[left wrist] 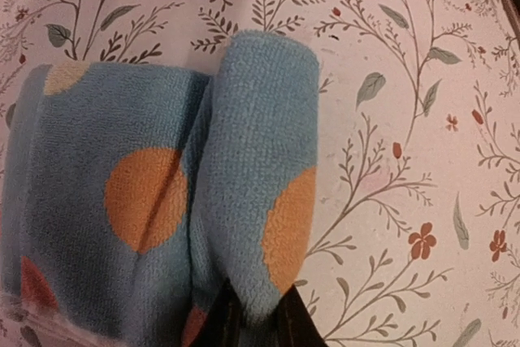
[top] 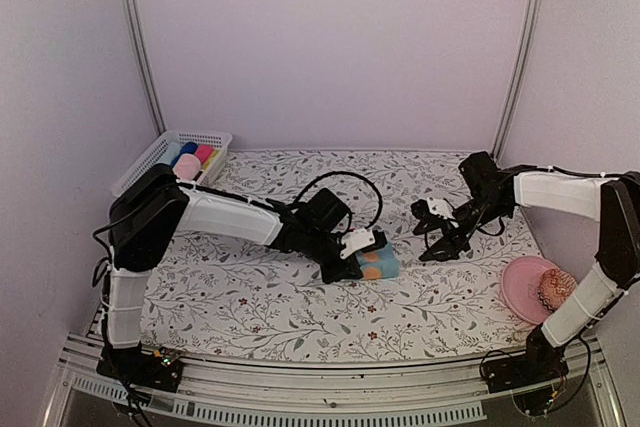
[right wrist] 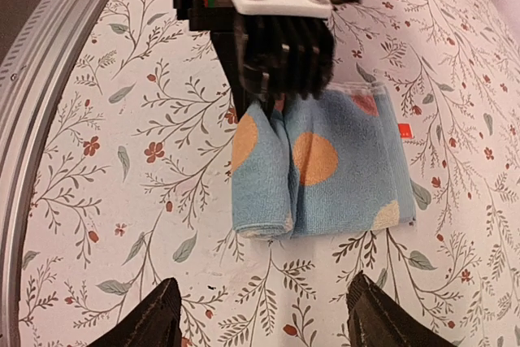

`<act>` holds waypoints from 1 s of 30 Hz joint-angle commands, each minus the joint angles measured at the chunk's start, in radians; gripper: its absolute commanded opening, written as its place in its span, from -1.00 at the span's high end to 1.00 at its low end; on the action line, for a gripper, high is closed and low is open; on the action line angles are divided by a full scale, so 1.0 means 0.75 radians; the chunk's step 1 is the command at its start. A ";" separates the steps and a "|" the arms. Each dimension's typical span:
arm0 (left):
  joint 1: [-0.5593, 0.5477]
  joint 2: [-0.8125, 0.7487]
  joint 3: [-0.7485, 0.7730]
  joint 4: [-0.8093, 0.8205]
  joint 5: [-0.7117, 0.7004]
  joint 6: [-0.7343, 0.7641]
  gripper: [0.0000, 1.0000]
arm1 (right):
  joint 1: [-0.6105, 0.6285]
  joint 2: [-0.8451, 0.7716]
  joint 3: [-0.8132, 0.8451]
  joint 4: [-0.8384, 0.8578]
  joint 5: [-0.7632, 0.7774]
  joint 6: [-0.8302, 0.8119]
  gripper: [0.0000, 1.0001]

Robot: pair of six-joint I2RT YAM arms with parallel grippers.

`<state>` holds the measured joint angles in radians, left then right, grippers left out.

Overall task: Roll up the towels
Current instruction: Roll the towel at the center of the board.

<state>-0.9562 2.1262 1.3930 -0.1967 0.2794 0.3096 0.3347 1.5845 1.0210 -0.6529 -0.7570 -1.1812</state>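
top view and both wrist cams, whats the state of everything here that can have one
blue towel with orange dots: partly rolled, one edge rolled up, the rest flat on the table
left gripper: shut on the towel's rolled edge
right gripper: open, empty, clear of the towel
white basket: upright, holding coloured cloth rolls
pink plate: flat on the table, a patterned round thing on it

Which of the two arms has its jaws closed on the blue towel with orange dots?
The left arm: its jaws pinch the rolled fold of the blue towel. The right arm has its jaws open, apart from it.
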 commanded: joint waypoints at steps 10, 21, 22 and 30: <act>0.170 0.155 0.159 -0.305 0.407 -0.151 0.77 | 0.254 -0.022 -0.186 0.441 0.196 -0.020 -0.36; 0.213 0.204 0.192 -0.333 0.503 -0.168 0.77 | 0.419 0.116 -0.212 0.701 0.481 0.141 -0.33; 0.213 0.205 0.191 -0.333 0.506 -0.168 0.77 | 0.422 0.125 -0.207 0.702 0.493 0.150 -0.31; 0.217 0.215 0.198 -0.335 0.512 -0.171 0.76 | 0.434 0.164 -0.177 0.682 0.524 0.165 0.09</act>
<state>-0.8093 2.2391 1.5402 -0.3626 0.6769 0.1921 0.6544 1.6798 0.8669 -0.1448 -0.3965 -1.0843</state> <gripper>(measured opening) 0.119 0.524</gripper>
